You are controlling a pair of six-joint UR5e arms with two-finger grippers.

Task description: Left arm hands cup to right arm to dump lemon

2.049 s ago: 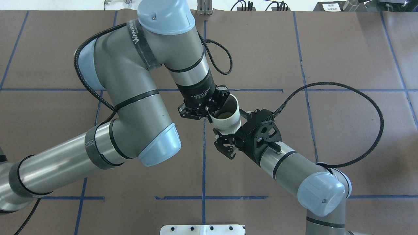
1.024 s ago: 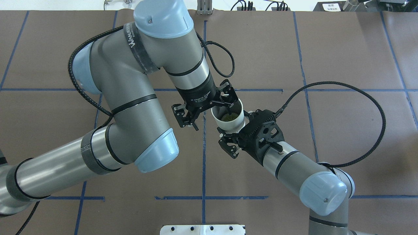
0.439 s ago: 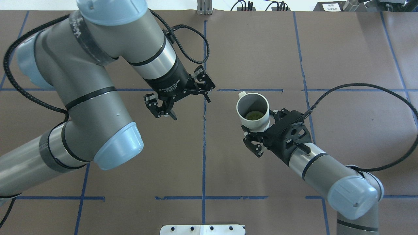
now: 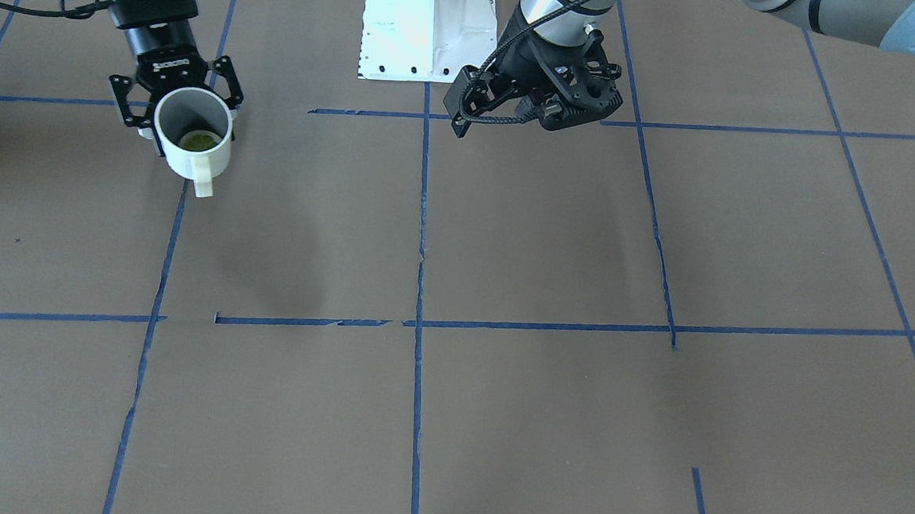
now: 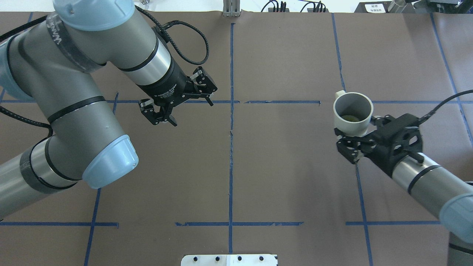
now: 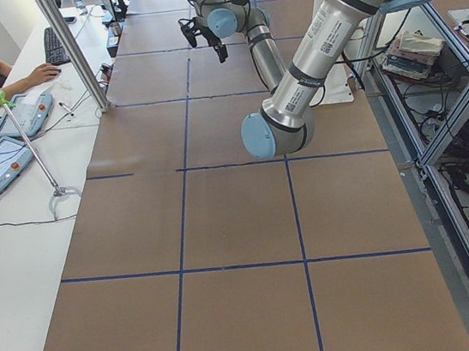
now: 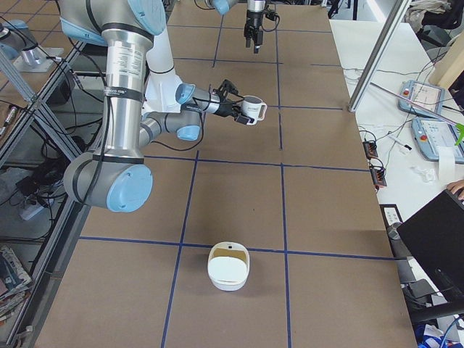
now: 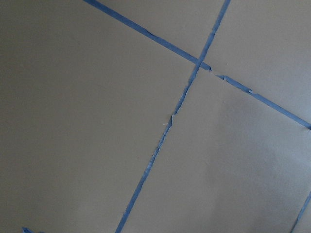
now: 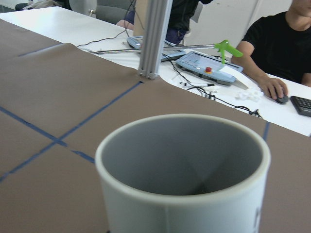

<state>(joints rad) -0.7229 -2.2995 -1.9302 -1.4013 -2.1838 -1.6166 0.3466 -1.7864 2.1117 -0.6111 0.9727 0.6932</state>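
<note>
The white cup point(image 5: 353, 111) stands upright, mouth up, with my right gripper point(image 5: 356, 131) shut on its side at the right of the table. Its cream handle point(image 4: 204, 185) points away from the robot. The dull-yellow lemon point(image 5: 349, 118) lies on the cup's dark grey bottom and also shows from the front point(image 4: 197, 141). The right wrist view is filled by the cup's rim point(image 9: 184, 160), with the lemon hidden there. My left gripper point(image 5: 192, 113) hangs open and empty left of the centre line, well apart from the cup. The left wrist view shows only taped table.
Brown table point(image 5: 281, 166) with a blue tape grid. A white bowl-like container point(image 7: 228, 267) sits near the table's right end. The white robot base plate point(image 4: 426, 24) is at the robot's side. People sit at a side desk beyond an aluminium post point(image 9: 155, 39).
My left gripper opened off the cup's rim and drew back to the left. My right arm carried the cup, lemon inside, away to the right.
</note>
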